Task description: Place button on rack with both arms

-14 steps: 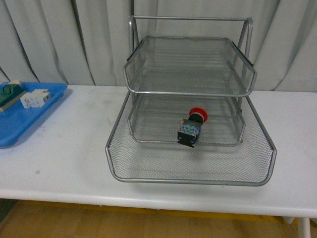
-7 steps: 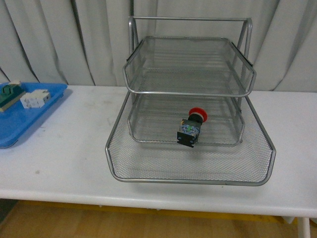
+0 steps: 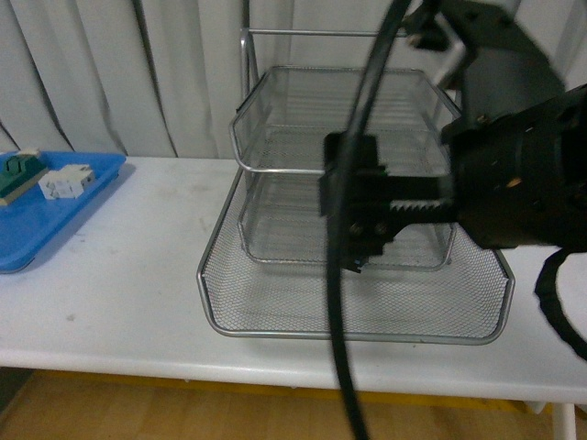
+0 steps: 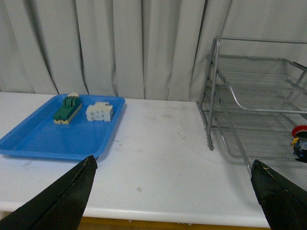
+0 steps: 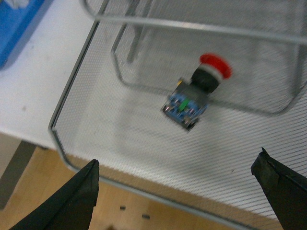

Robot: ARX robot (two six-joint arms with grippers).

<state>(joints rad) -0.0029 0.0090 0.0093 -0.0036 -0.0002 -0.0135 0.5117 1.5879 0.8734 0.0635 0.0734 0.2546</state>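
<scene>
The button (image 5: 194,98), red cap on a dark body, lies on its side on the mesh of the lowest tier of the silver rack (image 5: 96,96). My right gripper (image 5: 177,158) hovers open above that tier's front edge, short of the button, with nothing between its fingers. In the front view my right arm (image 3: 514,174) fills the right side and covers the button in the rack (image 3: 275,147). My left gripper (image 4: 173,160) is open in front of the bare table, left of the rack (image 4: 216,96). The button (image 4: 301,139) peeks in at the edge of the left wrist view.
A blue tray (image 3: 37,229) sits at the table's left end and holds a white terminal block (image 4: 99,112) and a green connector strip (image 4: 67,109). White curtains hang behind the table. A black cable (image 3: 344,302) crosses the front view.
My right arm has swung into the front view before the rack and now hides the button there. The button and rack have not moved.
</scene>
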